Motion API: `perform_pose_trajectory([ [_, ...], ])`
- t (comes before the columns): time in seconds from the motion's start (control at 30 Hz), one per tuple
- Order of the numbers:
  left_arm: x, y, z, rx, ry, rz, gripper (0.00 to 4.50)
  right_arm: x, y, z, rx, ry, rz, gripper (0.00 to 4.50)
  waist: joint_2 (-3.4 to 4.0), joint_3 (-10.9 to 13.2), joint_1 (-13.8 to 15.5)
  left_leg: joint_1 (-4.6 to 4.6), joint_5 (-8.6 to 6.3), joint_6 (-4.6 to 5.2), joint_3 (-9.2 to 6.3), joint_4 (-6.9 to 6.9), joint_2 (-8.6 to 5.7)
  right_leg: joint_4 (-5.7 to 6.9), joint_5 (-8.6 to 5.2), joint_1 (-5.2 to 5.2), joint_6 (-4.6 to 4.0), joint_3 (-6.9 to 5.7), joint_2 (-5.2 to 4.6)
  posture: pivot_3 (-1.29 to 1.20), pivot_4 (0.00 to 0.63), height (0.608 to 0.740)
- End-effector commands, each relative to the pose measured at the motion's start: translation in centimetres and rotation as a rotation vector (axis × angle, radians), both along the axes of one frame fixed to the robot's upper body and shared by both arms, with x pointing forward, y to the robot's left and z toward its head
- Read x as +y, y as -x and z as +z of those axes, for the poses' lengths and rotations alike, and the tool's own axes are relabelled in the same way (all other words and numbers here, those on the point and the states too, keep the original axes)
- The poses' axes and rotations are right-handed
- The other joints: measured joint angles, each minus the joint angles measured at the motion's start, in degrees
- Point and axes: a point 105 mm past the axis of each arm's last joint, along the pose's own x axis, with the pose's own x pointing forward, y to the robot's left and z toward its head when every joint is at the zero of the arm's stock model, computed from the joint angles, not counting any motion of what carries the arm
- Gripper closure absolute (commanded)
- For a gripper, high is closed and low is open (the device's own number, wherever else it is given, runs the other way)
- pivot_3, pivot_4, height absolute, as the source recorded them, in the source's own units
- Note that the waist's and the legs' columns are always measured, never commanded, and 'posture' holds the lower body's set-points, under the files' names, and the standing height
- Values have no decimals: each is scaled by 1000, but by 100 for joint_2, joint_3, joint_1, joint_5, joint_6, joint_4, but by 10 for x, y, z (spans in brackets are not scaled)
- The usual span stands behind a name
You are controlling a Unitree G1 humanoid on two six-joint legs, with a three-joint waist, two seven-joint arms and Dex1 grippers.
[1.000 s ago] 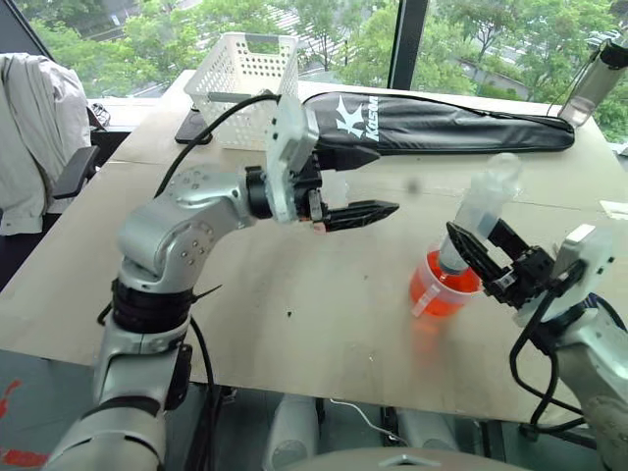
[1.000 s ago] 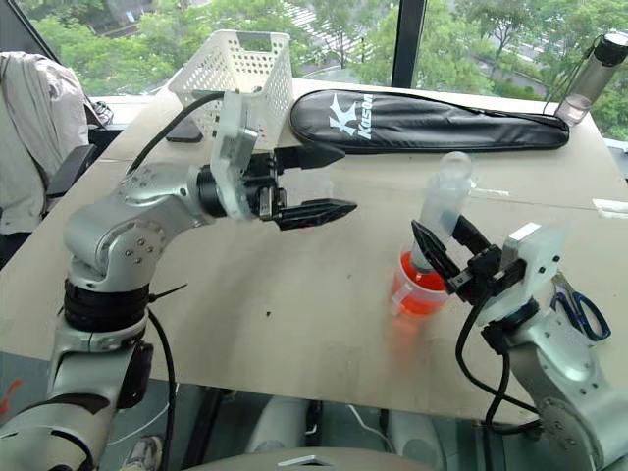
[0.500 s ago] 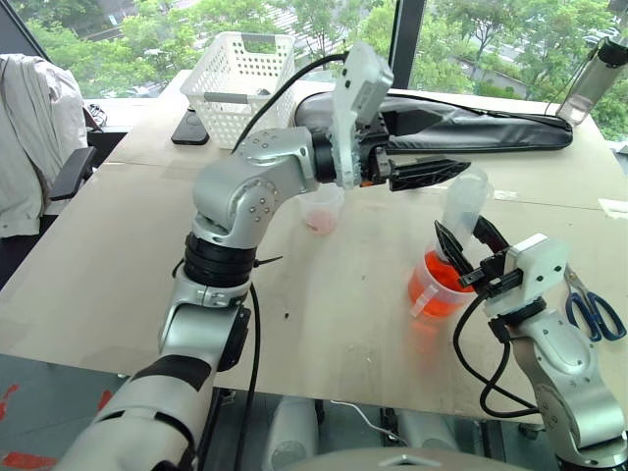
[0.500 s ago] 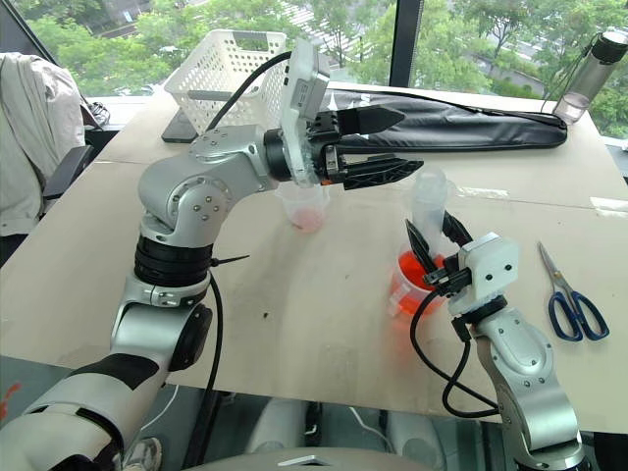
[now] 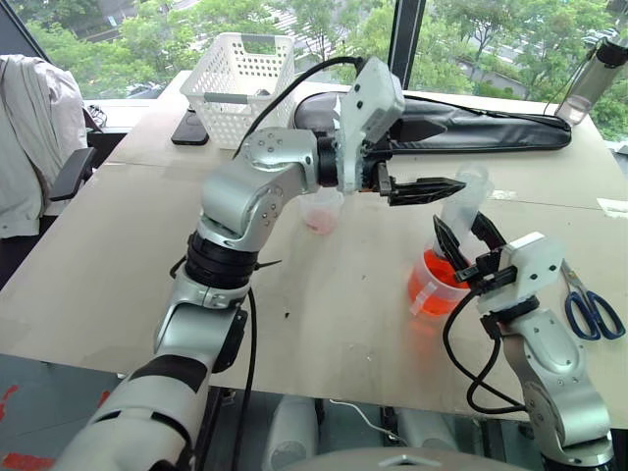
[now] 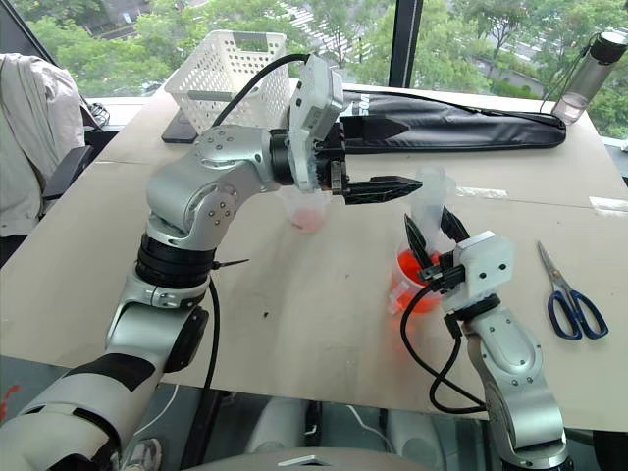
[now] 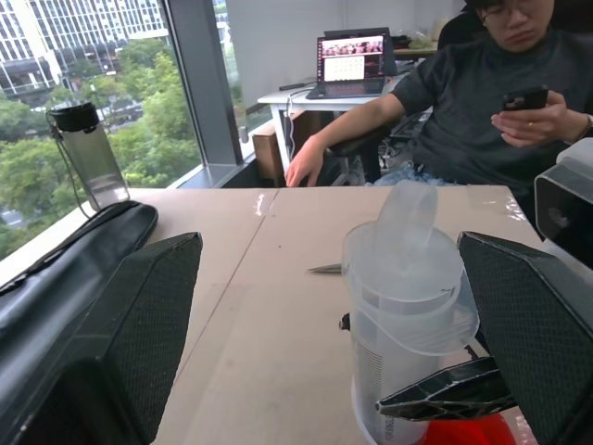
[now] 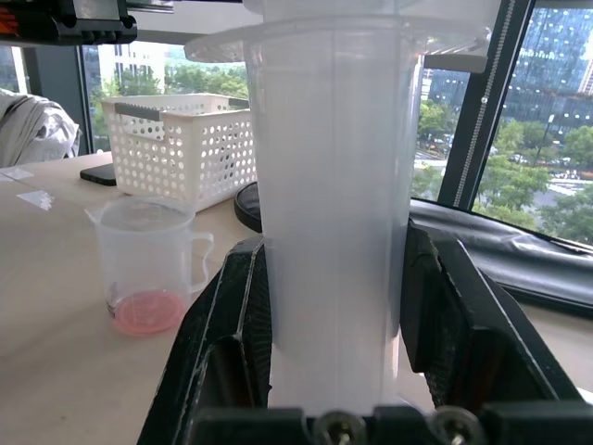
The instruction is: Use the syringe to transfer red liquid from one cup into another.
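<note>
My right claw: black fingers on a clear, milky syringe. Cup beneath glows orange-red. Smaller cup: clear, pink at base. Basket white, perforated. Scissors blue-handled. Tabletop pale tan.

Left hand spread wide (pointing sideways), right hand clamped.

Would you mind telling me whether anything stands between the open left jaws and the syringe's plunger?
Nothing visible does. The left gripper points level at the plunger with only air between them, while the right gripper holds the syringe barrel upright over the red measuring cup.
</note>
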Motion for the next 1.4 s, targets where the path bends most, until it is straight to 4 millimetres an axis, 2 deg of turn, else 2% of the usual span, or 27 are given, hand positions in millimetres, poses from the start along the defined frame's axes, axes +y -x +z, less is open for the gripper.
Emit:
perform_pose_trajectory([
  [0.03, -6, -4, 3, -69, -2, 36, 0, 4, 5, 16, -67, -5, 3, 3037, 0, 0, 1, 0, 0, 0, 0, 0, 0, 0, 0, 0, 0, 0, 0, 0, 150, 724],
  [0.1, -9, -8, 2, -81, -4, 58, 0, 5, 4, 18, -71, -3, -1, 3037, 0, 0, 2, 0, 0, 0, 0, 0, 0, 1, 0, 0, 0, 0, 0, 0, 150, 724],
  [0.13, -11, -10, 1, -83, -3, 66, 244, 6, 4, 19, -73, -1, -2, 3037, 0, 0, 2, 0, 0, 0, 0, 0, 0, 1, 0, 0, 0, 0, 0, 0, 150, 724],
  [0.23, -16, -11, 1, -88, 2, 68, 1384, 8, 3, 21, -77, 6, -2, 3037, 0, 0, -1, 0, 0, 0, 1, 1, 0, 1, 0, 0, 0, 0, 0, 0, 150, 724],
  [0.33, -19, -14, 4, -78, 22, 81, 2297, 8, 2, 22, -81, 17, -5, 3038, 0, 0, 1, 0, 0, 0, 0, 1, 0, 1, 0, 0, 0, 0, 0, 0, 150, 724],
  [0.5, -24, -6, 5, -88, 39, 33, 4414, 9, 2, 23, -82, 24, -7, 3039, 0, 0, -3, 0, 0, 0, 0, 1, 0, 2, 0, 0, 0, 0, 0, 0, 150, 724],
  [0.9, -29, 6, 22, -125, 100, -34, 4500, 8, 6, 18, -45, 21, 15, 3040, 0, 0, -1, -1, 0, 0, -1, 1, 0, 2, 1, -1, 1, 0, 0, 0, 150, 724],
  [1.13, -29, 8, 21, -127, 93, -52, 4500, 6, 17, 9, 13, 13, 60, 3040, 0, 0, 2, -2, 0, 0, 0, 0, 0, 1, 0, -1, 1, 0, 0, 0, 150, 724],
  [1.4, -29, 8, 23, -134, 92, -59, 4500, 3, 21, -2, 63, -20, 66, 3040, 0, 0, -1, 0, 0, 0, -1, 0, 0, 1, -1, -1, 1, -1, 0, 0, 150, 724],
])
